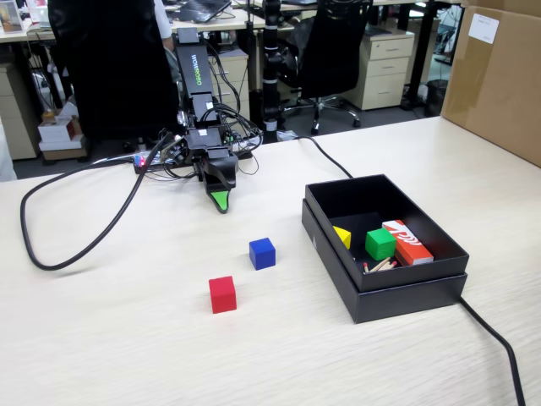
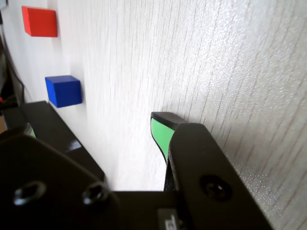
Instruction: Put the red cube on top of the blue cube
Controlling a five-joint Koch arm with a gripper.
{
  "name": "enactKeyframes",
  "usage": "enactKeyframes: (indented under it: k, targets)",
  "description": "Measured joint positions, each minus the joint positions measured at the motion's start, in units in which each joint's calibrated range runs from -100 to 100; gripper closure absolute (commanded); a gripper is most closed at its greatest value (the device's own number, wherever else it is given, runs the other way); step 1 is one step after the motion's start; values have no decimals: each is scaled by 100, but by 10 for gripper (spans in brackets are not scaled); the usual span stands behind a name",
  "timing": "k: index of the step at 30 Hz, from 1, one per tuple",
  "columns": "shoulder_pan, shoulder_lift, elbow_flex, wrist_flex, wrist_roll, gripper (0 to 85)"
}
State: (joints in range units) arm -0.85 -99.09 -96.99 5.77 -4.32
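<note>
The red cube (image 1: 222,294) sits on the pale table, nearest the front edge in the fixed view. The blue cube (image 1: 262,253) stands a little behind it and to the right, apart from it. My gripper (image 1: 220,203) hangs low over the table behind both cubes, tip pointing down, touching neither. In the wrist view the red cube (image 2: 40,21) is at the top left and the blue cube (image 2: 63,90) below it. One green-padded finger (image 2: 160,133) shows its bare pad, with table visible in the gap; the gripper (image 2: 96,125) is open and empty.
A black open box (image 1: 397,292) stands right of the cubes, holding a green cube (image 1: 379,244), a yellow piece (image 1: 342,236) and a red-orange and white box (image 1: 407,241). A black cable (image 1: 68,245) loops at left; another runs off the front right. A cardboard box (image 1: 499,76) stands at the back right.
</note>
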Motion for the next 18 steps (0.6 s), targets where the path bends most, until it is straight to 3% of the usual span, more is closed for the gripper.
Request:
enactKeyframes:
  k: [10,18]
  targets:
    - [-20,0,55,-15,132,378]
    - [24,155,1643,-2129,444,383]
